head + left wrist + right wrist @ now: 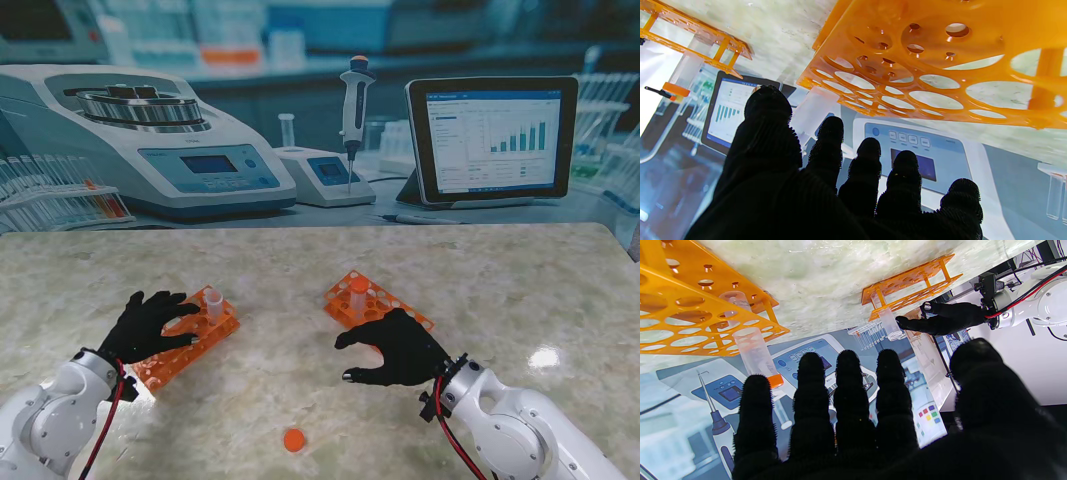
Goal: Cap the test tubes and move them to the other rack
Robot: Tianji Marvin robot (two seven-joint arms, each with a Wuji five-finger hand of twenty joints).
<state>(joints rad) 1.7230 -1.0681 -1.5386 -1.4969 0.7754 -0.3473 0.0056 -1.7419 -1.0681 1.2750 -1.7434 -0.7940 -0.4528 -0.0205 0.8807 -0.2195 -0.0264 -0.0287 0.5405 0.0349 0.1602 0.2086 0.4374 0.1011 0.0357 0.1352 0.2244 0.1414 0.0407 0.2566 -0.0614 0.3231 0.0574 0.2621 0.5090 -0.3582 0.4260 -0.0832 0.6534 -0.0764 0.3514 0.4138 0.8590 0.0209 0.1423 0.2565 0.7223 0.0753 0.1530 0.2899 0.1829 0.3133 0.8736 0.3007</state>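
Both hands spread, grasping nothing, each at a rack.

Left hand fingers released over the left rack, beside an uncapped tube standing upright, mouth up. Right hand fingers splayed at the right rack, which holds a capped tube, upright. A loose orange cap lies on the worktop, nearer to me.

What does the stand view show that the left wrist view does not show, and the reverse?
Only the stand view shows the loose orange cap on the table, nearer to me than both racks, and the right hand, open beside the right rack. Only the left wrist view shows the left rack close enough to see which holes are unfilled. Both show the left hand, open, the uncapped tube and the capped tube.
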